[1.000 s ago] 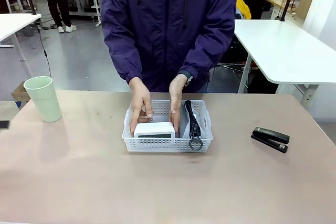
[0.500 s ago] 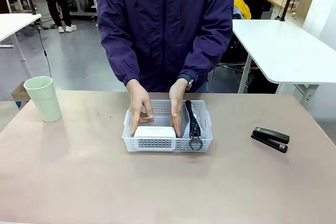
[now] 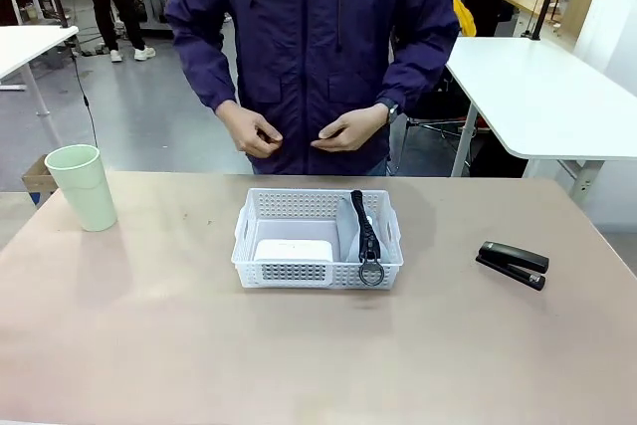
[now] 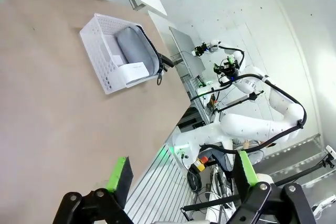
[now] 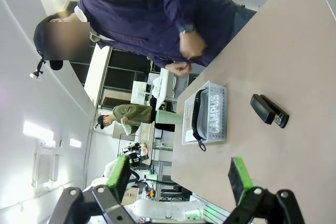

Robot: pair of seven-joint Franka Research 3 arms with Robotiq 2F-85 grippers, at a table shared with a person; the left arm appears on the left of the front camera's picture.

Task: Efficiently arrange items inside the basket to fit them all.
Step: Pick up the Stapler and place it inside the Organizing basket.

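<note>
Left gripper (image 4: 181, 174) and right gripper (image 5: 178, 179) held wide, empty. Basket (image 3: 309, 204) space is limited to far-left by box (image 3: 293, 249) and pouch (image 3: 348, 228); cup (image 3: 83, 186) and stapler (image 3: 512, 264) could be jammed.

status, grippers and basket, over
Left gripper open, right gripper open, both empty. Basket holds white box and pouch; stapler, cup outside. Person's hands off basket.

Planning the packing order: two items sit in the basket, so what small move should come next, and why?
Probably reach the open right hand toward the black stapler: it lies on the table on that arm's side, outside the white perforated plastic basket, where bare floor shows behind the white rounded box.
</note>
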